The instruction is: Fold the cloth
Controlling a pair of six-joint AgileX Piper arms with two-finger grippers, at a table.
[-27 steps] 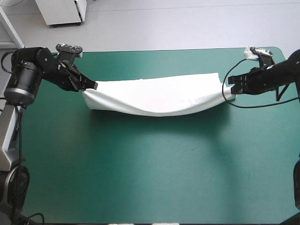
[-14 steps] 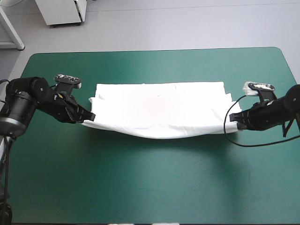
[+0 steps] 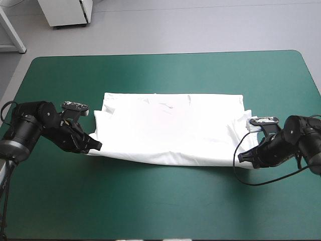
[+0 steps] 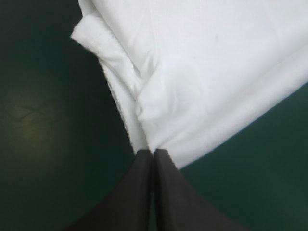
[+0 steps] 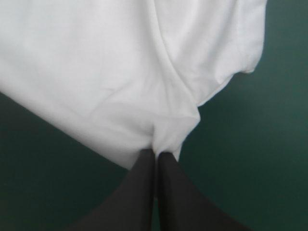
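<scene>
The white T-shirt (image 3: 170,128) lies stretched wide across the middle of the teal-green table, its near edge sagging between the two arms. At its near left corner my left gripper (image 3: 98,146) is shut on the T-shirt; in the left wrist view the cloth (image 4: 202,72) fans out from the closed fingertips (image 4: 153,152), a folded sleeve beside them. My right gripper (image 3: 239,157) is shut on the near right corner, and in the right wrist view the fabric (image 5: 120,72) bunches at the joined tips (image 5: 155,153).
Bare teal-green cover (image 3: 160,206) runs along the near side of the table and beyond the T-shirt toward the far edge (image 3: 165,54). A black cable loops above the table from the right wrist.
Both grippers have drawn the T-shirt's held edge toward the near side of the table and lower. The cloth went from a raised narrow band to a wide sheet spread over the table.
</scene>
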